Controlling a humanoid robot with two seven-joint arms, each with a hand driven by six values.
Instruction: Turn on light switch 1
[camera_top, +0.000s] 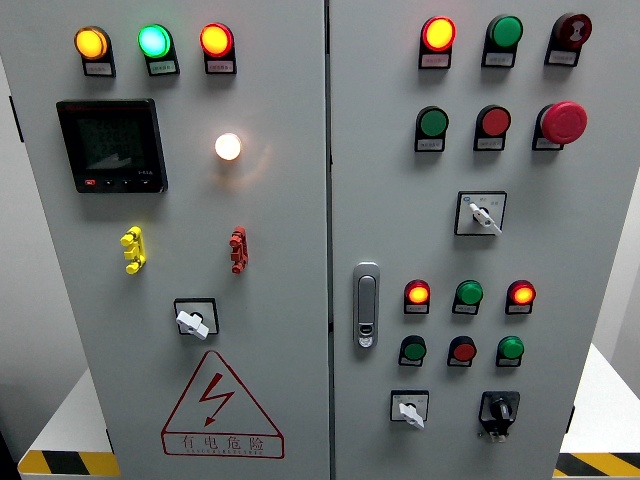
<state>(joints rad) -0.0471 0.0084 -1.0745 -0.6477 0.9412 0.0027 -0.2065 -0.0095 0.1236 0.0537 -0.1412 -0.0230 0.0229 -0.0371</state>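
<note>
Head view faces a grey control cabinet (290, 200) squarely, its controls set at reach height. On the left door sit lit indicator lamps (153, 41), a meter (110, 145), a glowing bulb (228, 146) and a rotary switch (194, 319); which control is switch 1 I cannot tell. Neither hand shows, so finger state is unknown. Pushbuttons (433, 123) fill the right door.

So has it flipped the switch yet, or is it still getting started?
A round white lamp glows on the left door, and several indicator lights are lit. Which control is switch 1 I cannot tell. No robot hand is in view, so nothing is in hand now.
</note>
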